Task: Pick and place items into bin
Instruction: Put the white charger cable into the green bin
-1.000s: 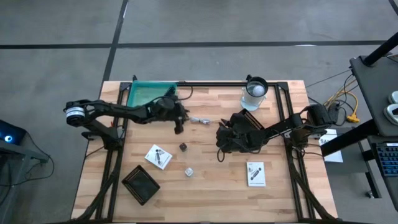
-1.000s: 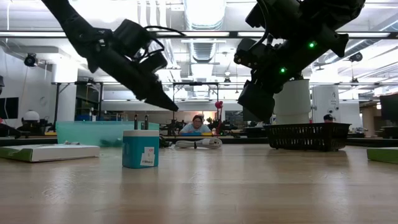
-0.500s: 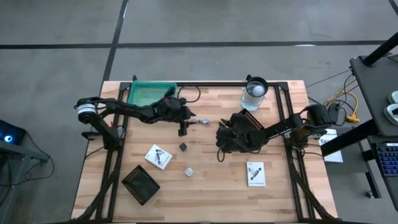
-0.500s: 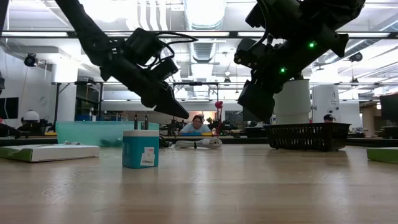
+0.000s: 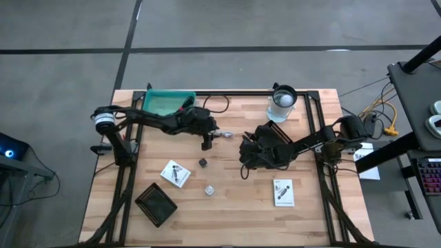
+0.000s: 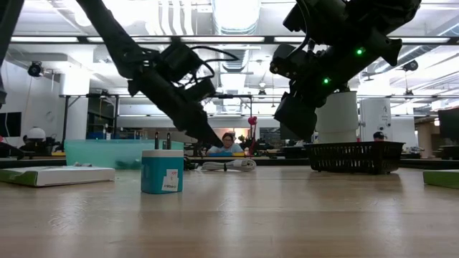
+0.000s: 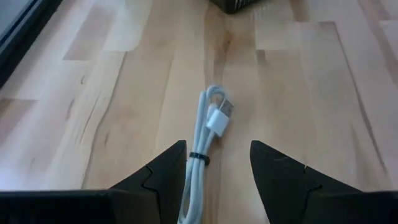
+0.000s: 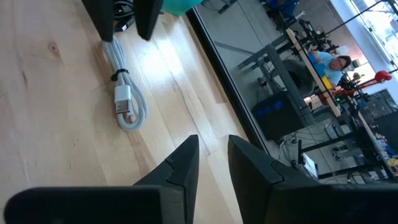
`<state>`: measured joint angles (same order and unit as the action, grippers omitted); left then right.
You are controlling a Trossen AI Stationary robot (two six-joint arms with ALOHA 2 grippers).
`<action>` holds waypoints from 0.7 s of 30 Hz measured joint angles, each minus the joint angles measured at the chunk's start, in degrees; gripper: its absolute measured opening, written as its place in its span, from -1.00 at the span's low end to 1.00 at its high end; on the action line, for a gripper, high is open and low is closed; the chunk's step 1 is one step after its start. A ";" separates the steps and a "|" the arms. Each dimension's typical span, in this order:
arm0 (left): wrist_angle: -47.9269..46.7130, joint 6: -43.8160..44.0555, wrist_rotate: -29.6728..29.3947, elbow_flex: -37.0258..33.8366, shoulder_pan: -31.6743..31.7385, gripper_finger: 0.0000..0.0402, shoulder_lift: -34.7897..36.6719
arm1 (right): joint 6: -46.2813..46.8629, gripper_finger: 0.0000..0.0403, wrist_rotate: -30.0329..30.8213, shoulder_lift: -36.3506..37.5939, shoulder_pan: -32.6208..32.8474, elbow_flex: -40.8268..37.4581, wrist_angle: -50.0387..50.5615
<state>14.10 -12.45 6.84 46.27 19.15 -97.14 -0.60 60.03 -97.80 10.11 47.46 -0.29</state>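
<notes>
Since a second ago, the left arm has swung from beside the green bin toward the table's middle, and its left gripper [image 5: 206, 142] now hangs over a coiled white cable [image 5: 222, 133]; the right arm has not moved.

Nearest in the low view, at lower left of the frame, a small teal and white box [image 6: 162, 171] stands upright on the wooden table [image 6: 287, 215]. Further left lies a flat white packet [image 6: 57, 175].

In the high view, a black tray [image 5: 156, 204] sits at the lower left of the table, with a white printed packet [image 5: 176, 173] just above it. A pale cube [image 5: 209, 189] and a dark cube [image 5: 203, 162] lie near the centre. Another white packet [image 5: 283, 192] lies at lower right.

In the left wrist view, the left gripper's two dark fingers [image 7: 163, 176] stand apart on either side of the white cable, one just beside its black tie. They hold nothing.

The right gripper [image 5: 244, 165] hovers right of centre, its fingers [image 8: 180, 163] close together with a narrow gap between them, holding nothing.

Farthest back, the green bin [image 5: 165, 105] sits at the table's upper left edge. A clear cup [image 5: 282, 102] holding a white ball stands at upper right. A person [image 6: 228, 145] sits in the room beyond.
</notes>
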 joint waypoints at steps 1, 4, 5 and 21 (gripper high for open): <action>-0.21 0.10 -0.29 0.20 0.04 -0.19 -0.54 | -0.02 -0.64 0.00 0.00 -0.01 0.00 0.01; -1.17 0.12 -2.07 1.36 0.30 -0.19 -2.41 | 0.03 -0.63 0.00 0.00 0.00 0.00 0.01; -2.49 0.11 -2.71 1.85 0.46 -0.19 -2.82 | 0.04 -0.62 0.01 0.00 -0.02 0.00 0.01; -7.97 0.14 -3.16 5.04 1.54 -0.19 -6.79 | 0.05 -0.65 0.00 0.00 -0.02 0.00 -0.02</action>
<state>6.13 -12.32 3.69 51.31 20.69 -103.93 -0.55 60.03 -97.80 10.09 47.46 -0.32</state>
